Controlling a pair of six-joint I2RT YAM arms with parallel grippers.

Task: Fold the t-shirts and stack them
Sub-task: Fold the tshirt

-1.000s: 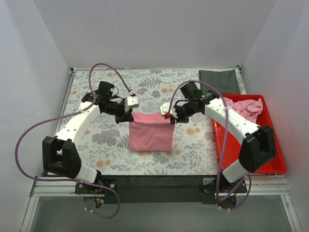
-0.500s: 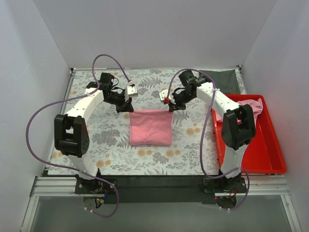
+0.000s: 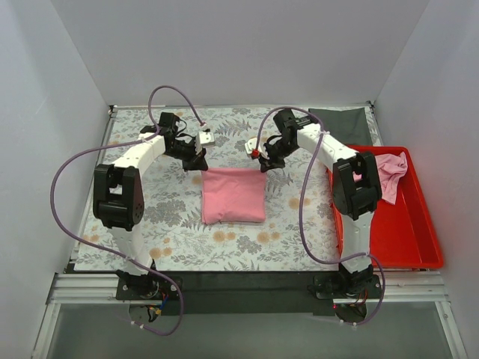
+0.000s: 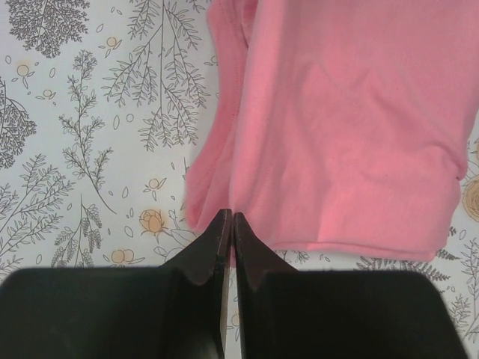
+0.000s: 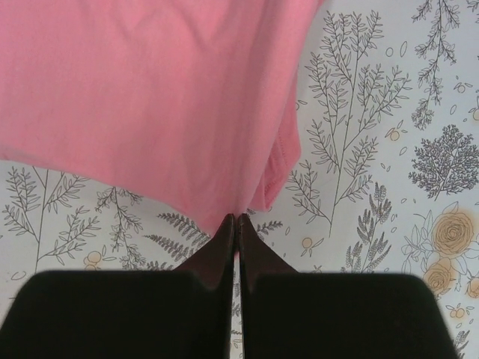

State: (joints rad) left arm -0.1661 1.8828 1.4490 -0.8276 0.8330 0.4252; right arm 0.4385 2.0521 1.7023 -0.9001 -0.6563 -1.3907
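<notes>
A folded pink t-shirt (image 3: 233,196) is held by its far edge over the flowered table, in the middle. My left gripper (image 3: 199,163) is at its far left corner and my right gripper (image 3: 261,163) at its far right corner. In the left wrist view the jaws of the left gripper (image 4: 227,215) are closed on the edge of the t-shirt (image 4: 337,127). In the right wrist view the right gripper (image 5: 236,218) pinches the hem of the t-shirt (image 5: 150,97). A second pink t-shirt (image 3: 389,168) lies crumpled in the red bin (image 3: 419,239).
The red bin stands along the table's right edge. A dark grey cloth (image 3: 340,120) lies at the far right corner. White walls enclose the table on three sides. Purple cables loop above both arms.
Both grippers have moved toward the far side and down with the t-shirt's top edge. The t-shirt, hanging between them before, still has its far edge held above the table.
</notes>
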